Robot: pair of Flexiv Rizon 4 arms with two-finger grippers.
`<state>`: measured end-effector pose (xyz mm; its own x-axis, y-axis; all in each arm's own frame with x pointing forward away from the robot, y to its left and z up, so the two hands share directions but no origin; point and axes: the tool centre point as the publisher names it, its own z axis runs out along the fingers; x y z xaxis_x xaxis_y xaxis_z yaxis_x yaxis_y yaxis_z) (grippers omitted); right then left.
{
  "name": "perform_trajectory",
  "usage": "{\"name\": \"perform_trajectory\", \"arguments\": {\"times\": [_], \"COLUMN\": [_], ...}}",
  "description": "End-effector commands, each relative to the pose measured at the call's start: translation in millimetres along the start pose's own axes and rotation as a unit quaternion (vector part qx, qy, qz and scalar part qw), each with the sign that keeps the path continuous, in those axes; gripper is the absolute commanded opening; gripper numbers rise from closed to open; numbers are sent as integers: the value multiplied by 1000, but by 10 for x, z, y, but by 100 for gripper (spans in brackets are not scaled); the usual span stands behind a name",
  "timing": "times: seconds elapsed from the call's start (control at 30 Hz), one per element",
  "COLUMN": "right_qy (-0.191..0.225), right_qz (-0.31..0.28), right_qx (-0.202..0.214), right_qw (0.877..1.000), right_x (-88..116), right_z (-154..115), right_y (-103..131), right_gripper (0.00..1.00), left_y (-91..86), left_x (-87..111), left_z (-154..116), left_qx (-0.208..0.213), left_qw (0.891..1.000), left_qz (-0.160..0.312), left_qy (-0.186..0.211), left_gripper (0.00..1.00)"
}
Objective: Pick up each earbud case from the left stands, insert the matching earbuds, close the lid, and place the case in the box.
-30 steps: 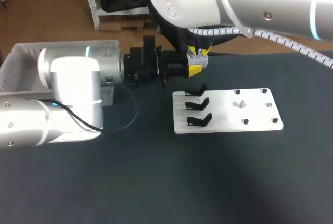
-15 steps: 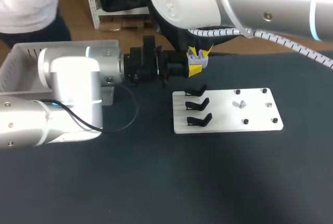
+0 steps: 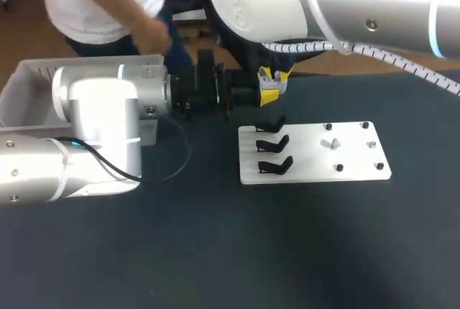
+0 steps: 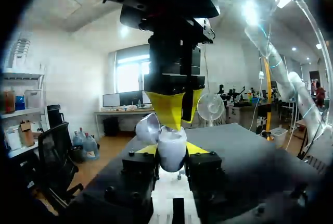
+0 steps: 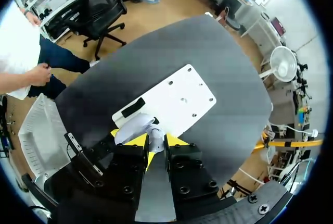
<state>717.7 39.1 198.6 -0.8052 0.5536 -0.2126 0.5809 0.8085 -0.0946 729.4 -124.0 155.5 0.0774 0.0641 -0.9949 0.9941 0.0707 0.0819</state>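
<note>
Left pincer (image 4: 171, 152) and right pincer (image 5: 152, 144) meet at the stand board's (image 3: 316, 157) far corner.
Only the left wrist view shows the left pincer pinching the open earbud case (image 4: 168, 141); right pincer is pinching it too.

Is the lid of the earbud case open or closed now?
Open. In the left wrist view the lid is swung back and stands apart from the case. The right wrist view shows it the same way.
</note>
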Motion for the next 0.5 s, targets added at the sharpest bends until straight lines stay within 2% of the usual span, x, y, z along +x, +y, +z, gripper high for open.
{"name": "perform_trajectory", "arguments": {"times": [0.03,0.27,0.3,0.4,0.43,0.5], "right_qy": [0,3,3,3,2,1], "right_qz": [2,1,1,1,1,2], "right_qx": [-2,-3,-3,-5,-5,-6], "right_qw": [1000,1000,1000,1000,1000,1000], "right_x": [23,37,27,27,28,21], "right_z": [13,33,36,18,15,14], "right_y": [-16,-26,-32,-36,-36,-42], "right_gripper": [0,0,4,27,33,34], "left_y": [-20,-20,-20,-20,-20,-20], "left_x": [6,6,6,6,6,6], "left_z": [7,7,7,7,7,7], "left_qx": [-4,-4,-4,-4,-4,-4], "left_qw": [1000,1000,1000,1000,1000,1000], "left_qz": [2,2,2,2,2,2], "left_qy": [-2,-2,-2,-2,-2,-2], "left_gripper": [0,0,0,0,0,0]}}
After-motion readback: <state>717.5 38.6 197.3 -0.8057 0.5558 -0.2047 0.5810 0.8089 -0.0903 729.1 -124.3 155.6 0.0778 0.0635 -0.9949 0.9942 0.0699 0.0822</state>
